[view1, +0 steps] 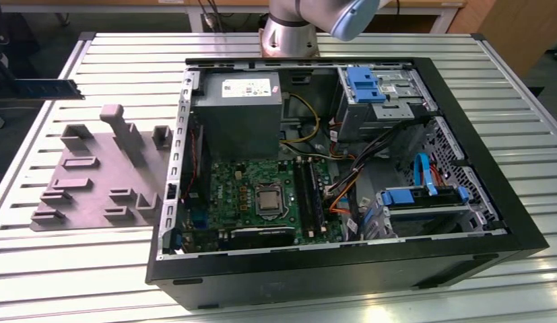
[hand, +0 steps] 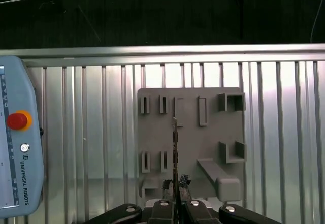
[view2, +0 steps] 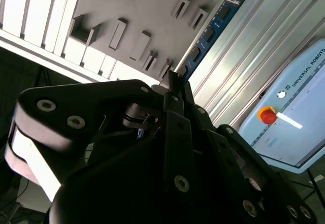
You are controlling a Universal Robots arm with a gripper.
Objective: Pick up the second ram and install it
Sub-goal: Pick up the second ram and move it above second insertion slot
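Now in the grip: the memory stick (view2: 210, 31) — the gripper (hand: 175, 184) has its fingers clamped partway along it, as both wrist views show.
Stick's place: at the far left of the exterior view, in the upper part of the frame, held in the air and not touching the grey holder block (view1: 98, 175) that lies on the slatted table (view1: 81, 269).
Long axis: it lies about level, crosswise to the way the gripper points. In the first wrist view the stick is edge-on, a thin line in front of the block. In the exterior view it lies across the frame, left to right.
Target side: the open computer case (view1: 350, 272) fills the middle and right of the exterior view, with the green motherboard (view1: 233, 195) low in its middle. The long black slots (view1: 310, 192) run up and down the frame — roughly crosswise to the stick as it hangs.
Gap: stick and slots are well apart, with the holder block and the case wall between them.
Task standing: the pick-up looks done and the seating is not yet done, by my reading.
Also near: a control pendant (hand: 12, 158) with a red button, lying on the table beside the block.
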